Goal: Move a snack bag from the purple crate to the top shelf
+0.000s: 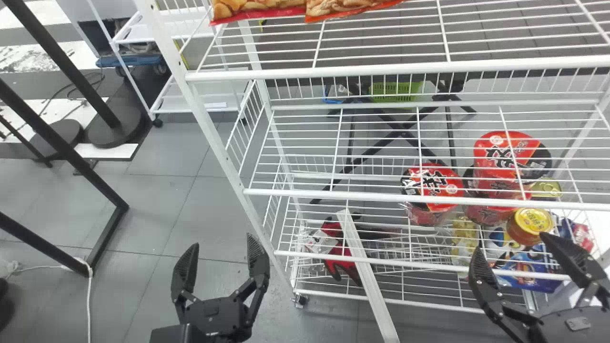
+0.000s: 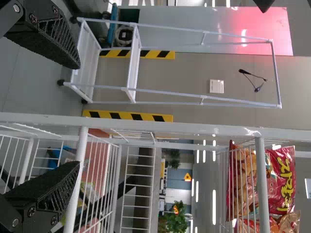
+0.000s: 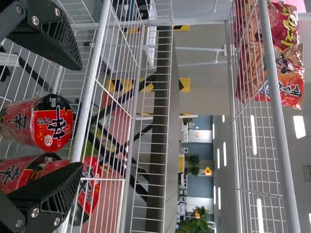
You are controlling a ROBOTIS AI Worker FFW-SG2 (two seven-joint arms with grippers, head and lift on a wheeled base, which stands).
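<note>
**Log: spread wide, nothing held**

Clock read about the head view's centre, left to right.

- 10 o'clock: white cart [image 1: 164, 110], its top cut off.
- Between 7 and 8: my left pincer [image 1: 220, 247], over the floor just beside the wire rack [image 1: 205, 119]. Fingers well apart, grip empty.
- 12: snack bags [image 1: 259, 6] on the top shelf [image 1: 381, 69], mostly cut off by the upper edge. Both wrist views give more: large yellow lettering on a red bag, partly behind shelf wires; the right adds white lettering on a second bag. Which bag is the task's, I cannot tell.
- 5: red-and-black item [image 1: 340, 264], behind wires, hard to make out.
- 3: red noodle cups [image 1: 431, 183], bold characters on lids, wires crossing them.
- 4: jar [image 1: 533, 220] with printed gold lid; blue printed packets [image 1: 522, 267], partly covered by my right pincer [image 1: 512, 245]. Its fingers also stand wide, nothing gripped.
</note>
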